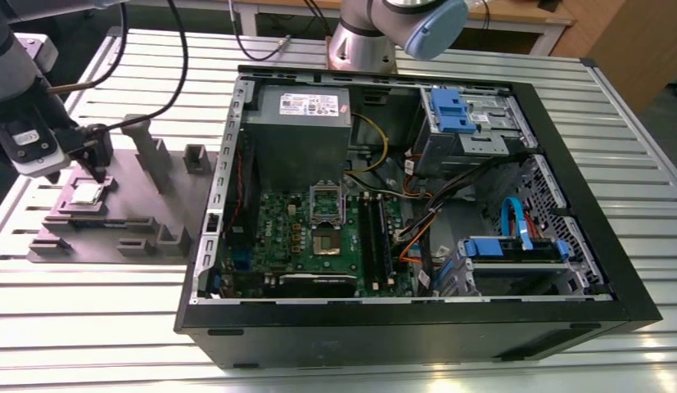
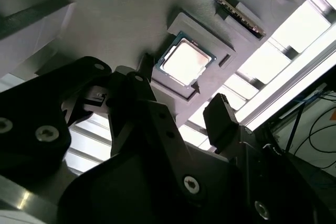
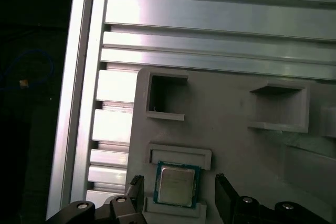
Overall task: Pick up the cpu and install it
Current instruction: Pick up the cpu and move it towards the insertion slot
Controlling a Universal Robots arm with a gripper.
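Exterior view: open computer case (image 1: pixel 426 327), grey tray (image 1: pixel 131 209) beside it toward the exterior view's left. Over the tray the gripper (image 1: pixel 92 168), fingers (image 3: pixel 224 200) spread, nothing grasped, straddling the cpu (image 3: pixel 177 184), flat in its tray recess.

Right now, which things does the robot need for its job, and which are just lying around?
For the job: the cpu, resting in the grey tray; the open tool straddling it; the computer case; its green board.
Just lying about: the grey metal box, the blue cables, the slatted table.
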